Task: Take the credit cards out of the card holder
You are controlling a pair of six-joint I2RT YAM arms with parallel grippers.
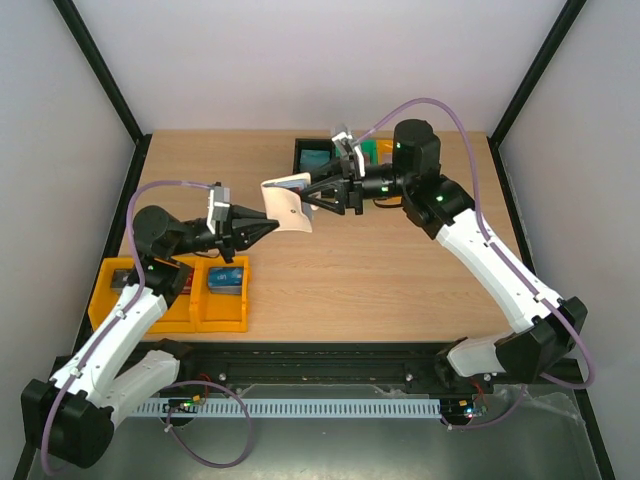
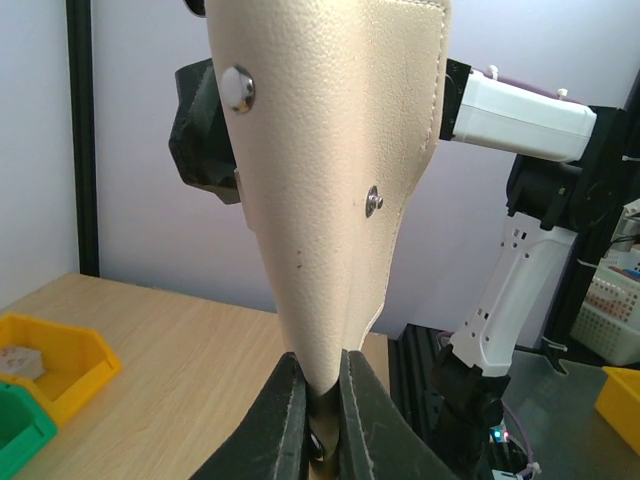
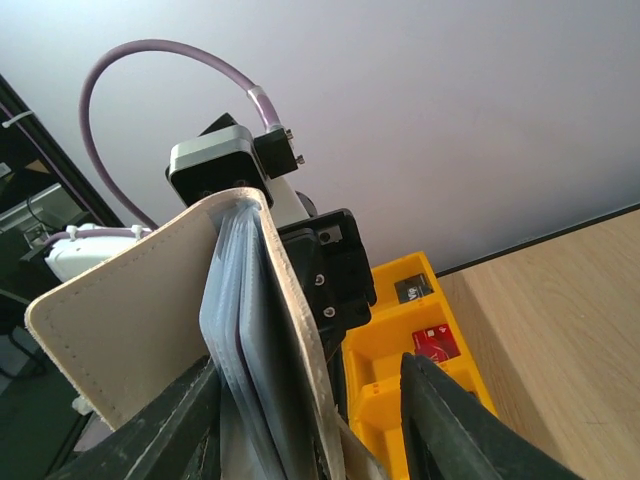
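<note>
card holder (image 1: pixel 285 207): light, floppy leather, clamped low by left gripper (image 2: pixel 318 400); right gripper (image 3: pixel 308 365) seemingly unclenched astride it. best gripped at stitched rim.

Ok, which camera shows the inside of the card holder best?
The right wrist view: the card holder gapes toward it, blue-grey sleeves showing between its covers. The left wrist view shows only the cream outside with snaps; the top view shows it small, mostly outside.

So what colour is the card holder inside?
Pale blue-grey. The card holder shows it best in the right wrist view.
</note>
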